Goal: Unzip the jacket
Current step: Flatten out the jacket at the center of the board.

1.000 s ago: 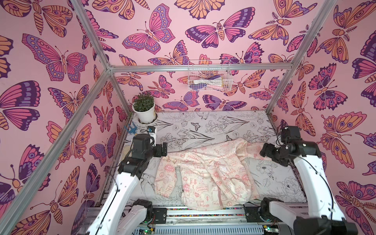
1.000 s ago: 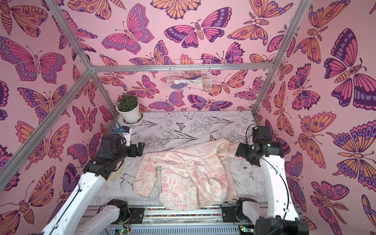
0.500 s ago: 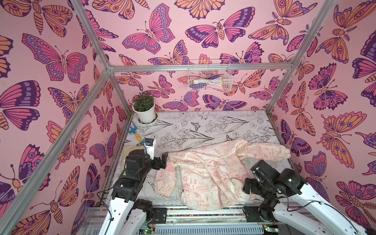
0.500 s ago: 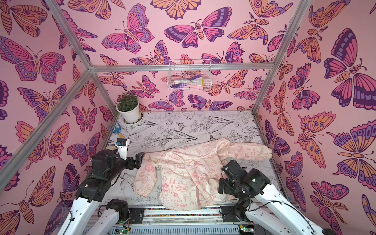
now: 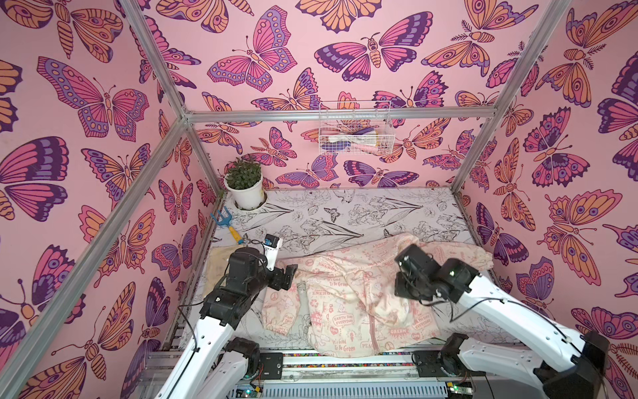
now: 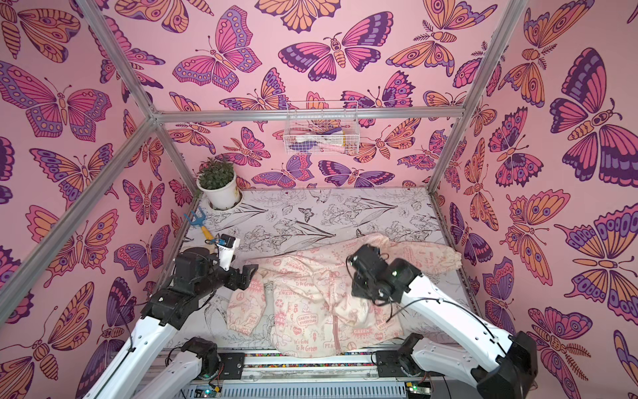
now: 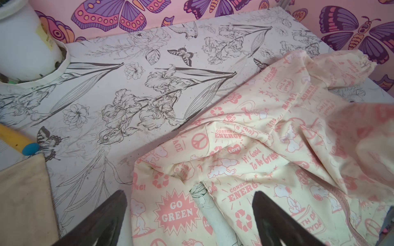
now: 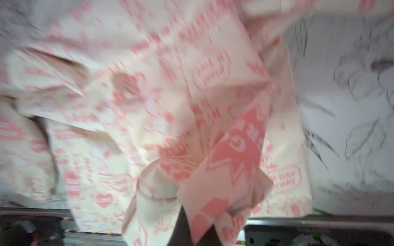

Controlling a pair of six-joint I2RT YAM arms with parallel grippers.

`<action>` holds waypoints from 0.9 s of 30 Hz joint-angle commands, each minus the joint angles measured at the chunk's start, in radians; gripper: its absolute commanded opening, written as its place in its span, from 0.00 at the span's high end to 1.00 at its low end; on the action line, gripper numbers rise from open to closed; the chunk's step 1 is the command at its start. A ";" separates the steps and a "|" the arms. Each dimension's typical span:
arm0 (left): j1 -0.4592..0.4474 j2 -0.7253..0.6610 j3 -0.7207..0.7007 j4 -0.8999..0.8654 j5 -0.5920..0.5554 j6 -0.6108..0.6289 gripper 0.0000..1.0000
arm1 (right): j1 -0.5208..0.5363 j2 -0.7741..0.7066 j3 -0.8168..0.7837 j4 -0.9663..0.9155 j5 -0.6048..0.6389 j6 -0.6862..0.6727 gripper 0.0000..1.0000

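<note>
Looks bright and even in both top views, with soft diffuse light and no harsh glare anywhere. Can't really pin down one source. Only faint, soft shadows tucked under the folds of the jacket (image 5: 348, 304). Sharp through the centre, with some wide-angle stretch toward the corners. Crisp in the left wrist view across the printed table (image 7: 128, 85), then mushy pink blur on a lifted flap close to the lens. Heavy motion blur all over the right wrist view, with streaked slogans and slightly washed-out colour.

White-shelled left arm (image 5: 208, 340) and right arm (image 5: 511, 312), black joints (image 5: 241, 273), thin black cables (image 5: 189, 328); left end effector (image 7: 189, 192) has black tapered fingers (image 7: 100, 221).
</note>
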 commanded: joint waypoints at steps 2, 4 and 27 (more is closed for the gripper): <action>-0.007 0.047 0.034 0.063 0.106 0.078 0.06 | -0.262 0.238 0.237 0.153 -0.154 -0.266 1.00; -0.009 0.086 0.039 0.086 0.103 0.103 0.06 | -0.347 0.408 0.387 0.193 -0.276 -0.303 1.00; -0.216 0.829 0.511 0.141 0.049 0.208 0.06 | -0.582 0.929 1.113 0.178 -0.469 -0.325 0.27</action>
